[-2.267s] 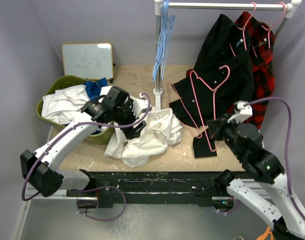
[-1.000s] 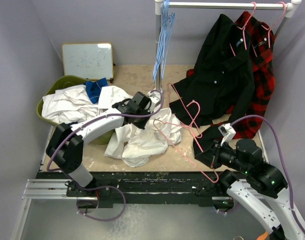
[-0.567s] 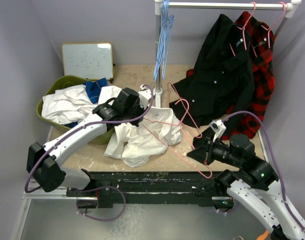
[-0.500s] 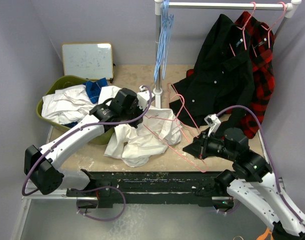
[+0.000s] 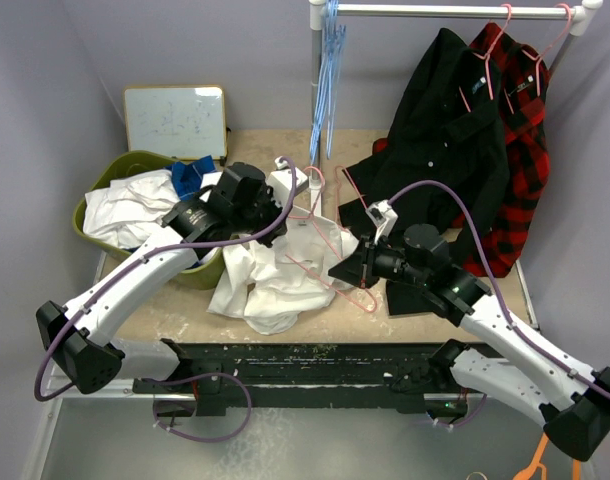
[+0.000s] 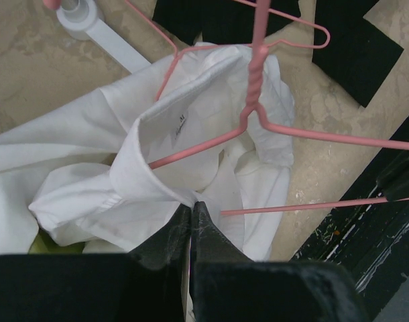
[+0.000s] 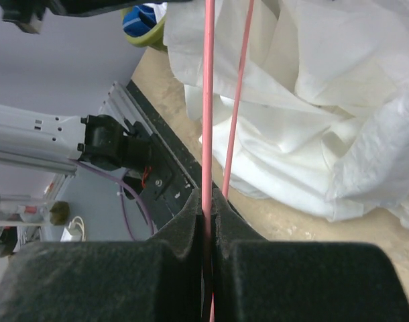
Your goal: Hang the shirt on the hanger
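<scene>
We see the large white long-sleeved button-up shirt (image 5: 283, 272) lying crumpled at the middle of the tan table (image 5: 275, 150). Part of it is drawn up toward 12 o'clock, where the left gripper (image 6: 191, 209) has it. That gripper's two black fingers are pressed together on a fold of white cloth just below the collar (no gap shows between them in the left wrist view).

The thin pink triangular hanger (image 6: 257, 74) hangs tilted over the shirt. Its twisted neck is at 1 o'clock from the collar, and one slanting arm reaches across the open collar, its end hidden behind the collar's fold.

The right gripper (image 7: 208, 198), at 3 o'clock from the shirt heap, is clamped tight on one straight pink rod of the hanger. A second rod runs just beside it.

At 9 o'clock from the shirt sits a green basket (image 5: 88, 222) of white and blue laundry. At 2 o'clock a black shirt (image 5: 440, 140) hangs from the rail, its tail on the table.
</scene>
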`<state>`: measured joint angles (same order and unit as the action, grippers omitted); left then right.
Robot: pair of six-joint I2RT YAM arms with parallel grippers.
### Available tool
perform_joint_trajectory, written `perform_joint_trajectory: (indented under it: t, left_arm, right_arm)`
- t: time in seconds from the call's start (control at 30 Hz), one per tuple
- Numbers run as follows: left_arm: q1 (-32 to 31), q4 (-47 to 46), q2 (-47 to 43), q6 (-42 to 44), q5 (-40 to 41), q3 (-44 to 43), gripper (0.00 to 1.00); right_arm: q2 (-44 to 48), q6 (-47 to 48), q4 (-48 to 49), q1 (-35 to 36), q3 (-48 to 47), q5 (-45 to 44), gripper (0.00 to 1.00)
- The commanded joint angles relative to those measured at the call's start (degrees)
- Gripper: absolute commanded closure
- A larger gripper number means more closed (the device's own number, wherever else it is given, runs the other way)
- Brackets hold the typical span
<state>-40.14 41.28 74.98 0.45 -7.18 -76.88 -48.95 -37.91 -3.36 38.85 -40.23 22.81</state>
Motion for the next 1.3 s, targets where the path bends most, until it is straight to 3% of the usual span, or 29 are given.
perform_joint_trajectory:
  t: [0.0, 0.3, 0.53, 0.57, 0.6, 0.63, 0.7, 0.73, 0.9, 1.03, 1.17, 1.27]
  left_arm:
    - [0.2, -0.5, -1.9, 1.9, -0.7, -4.9, 1.0]
    - [0.2, 2.1, -2.0, 1.1, -9.9, -7.3, 1.0]
    - [1.1, 2.5, -1.6, 2.5, -13.5, -6.0, 0.99]
    - [2.1, 2.7, -1.7, 4.8, -15.7, -5.1, 0.88]
    - [4.1, 3.1, -2.0, 8.1, -19.2, -4.1, 0.71]
    - [7.6, 2.6, -2.6, 10.4, -23.5, -2.7, 0.45]
    - [15.0, 1.2, -3.2, 12.9, -31.4, -0.7, 0.07]
    - [17.9, 0.0, -3.2, 14.1, -33.3, -0.2, 0.0]
    - [25.0, 2.9, -1.3, 31.2, -36.6, -4.9, 0.01]
    - [29.1, 4.8, -0.9, 47.0, -46.1, -5.2, 0.01]
    - [29.5, 21.4, 7.2, 66.8, -55.1, -11.5, 0.01]
    - [29.4, 34.1, 17.3, 75.7, -59.0, -19.3, 0.01]
  right_arm:
    - [-1.6, -2.0, 16.0, 0.4, 1.1, -1.4, 1.0]
    - [-9.7, -6.5, 33.2, 0.8, 4.2, -3.7, 1.0]
    - [-11.4, -6.6, 37.4, 1.5, 6.1, -8.6, 1.0]
    - [-10.9, -6.8, 38.0, 1.5, 7.1, -9.3, 1.0]
    - [-10.4, -7.1, 39.3, 1.5, 8.6, -9.8, 1.0]
    - [-9.8, -7.4, 40.8, 1.5, 10.3, -9.9, 1.0]
    - [-9.1, -7.8, 44.3, 1.5, 13.6, -9.9, 1.0]
    - [-8.9, -7.9, 46.1, 1.6, 15.2, -9.8, 1.0]
    - [-9.8, -7.1, 52.2, 1.5, 19.7, -8.8, 1.0]
    - [-12.0, -5.6, 54.6, 1.5, 20.5, -7.6, 1.0]
    - [-13.8, -5.3, 56.3, 1.5, 20.6, -7.1, 1.0]
    - [-14.7, -4.7, 56.2, 1.5, 20.3, -6.3, 1.0]
